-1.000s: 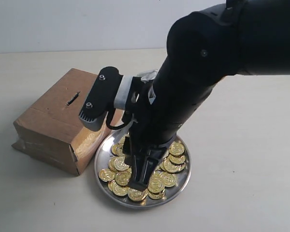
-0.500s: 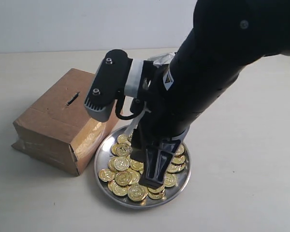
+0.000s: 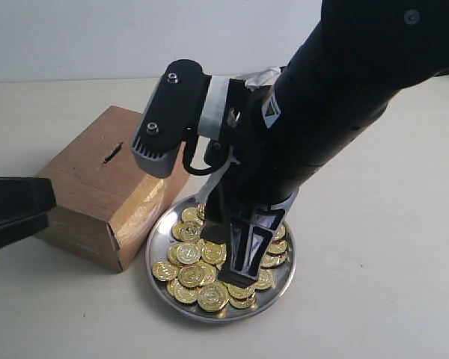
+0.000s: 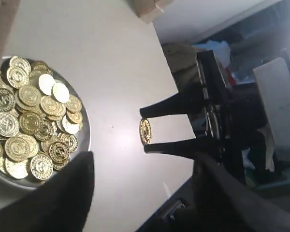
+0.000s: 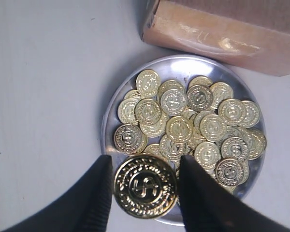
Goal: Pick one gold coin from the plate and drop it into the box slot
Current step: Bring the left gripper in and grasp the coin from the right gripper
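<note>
Right wrist view: right gripper (image 5: 145, 174) pinching one gold coin (image 5: 146, 187) between both fingers, embossed face toward camera. Under it I see plate (image 5: 111, 116) holding heap of other coins (image 5: 203, 125); held coin hangs over plate part far from box (image 5: 222, 34). Box stands just beside plate rim. Exterior view: slot (image 3: 111, 155) on box top, uncovered, well apart from held coin. Left gripper (image 3: 11, 213) high over table (image 3: 374, 224) at box's left side. Left wrist view: its fingers spread, nothing between.
</note>
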